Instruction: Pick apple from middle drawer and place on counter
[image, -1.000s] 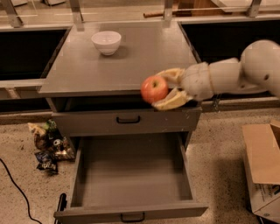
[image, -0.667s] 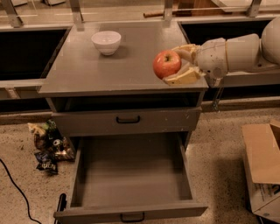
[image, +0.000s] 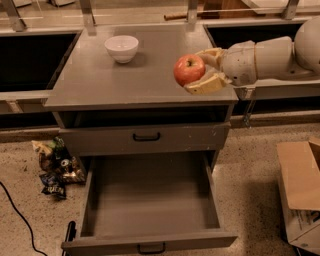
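Observation:
The red apple (image: 189, 70) with a yellowish blush is held between the pale fingers (image: 206, 85) of my gripper (image: 196, 70). The gripper reaches in from the right and holds the apple just above the right part of the grey counter (image: 100, 82). The middle drawer (image: 150, 200) is pulled wide open below, its flat floor bare, with a small black loop handle (image: 151, 248) at the front edge.
A white bowl (image: 122, 48) stands at the back left of the counter. A shut drawer front with a black handle (image: 146, 136) sits above the open drawer. Snack wrappers (image: 55, 167) lie on the floor at the left. A cardboard box (image: 300, 190) stands at the right.
The gripper has carried the apple up from in front of the drawers and over the counter's right edge, then slightly leftward.

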